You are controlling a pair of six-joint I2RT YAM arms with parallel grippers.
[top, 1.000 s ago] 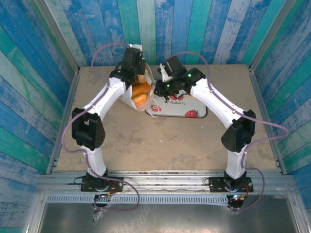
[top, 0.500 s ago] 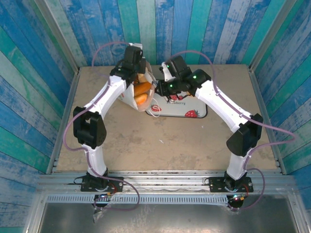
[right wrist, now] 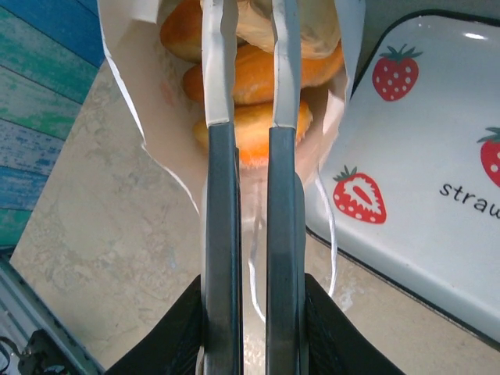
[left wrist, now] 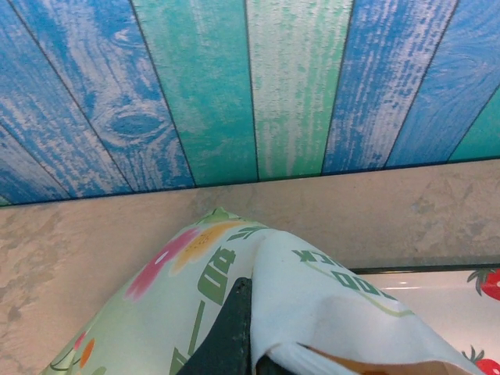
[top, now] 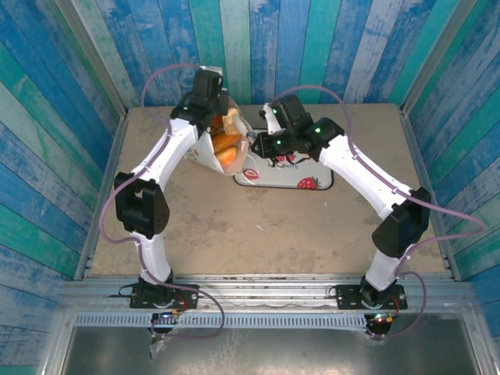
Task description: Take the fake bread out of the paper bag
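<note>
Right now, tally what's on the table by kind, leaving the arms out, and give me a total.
Paper bag: 1
Strawberry tray: 1
Bread rolls showing in the bag's mouth: at least 3, more may be hidden
Total: at least 5

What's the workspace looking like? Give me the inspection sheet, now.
Surface: beige table, mottled.
Job's things: paper bag tipped at the back, mouth toward the right arm; fake bread inside it, none out.
Clutter: strawberry-print tray beside the bag; no bread seen on it.
End effectors: left end effector shut on the paper bag's printed side; right end effector partly open, fingers in the bag's mouth over the bread.
Cables: purple cables loop off both arms, apart from the bag.
Surroundings: blue-green plank walls on three sides.
</note>
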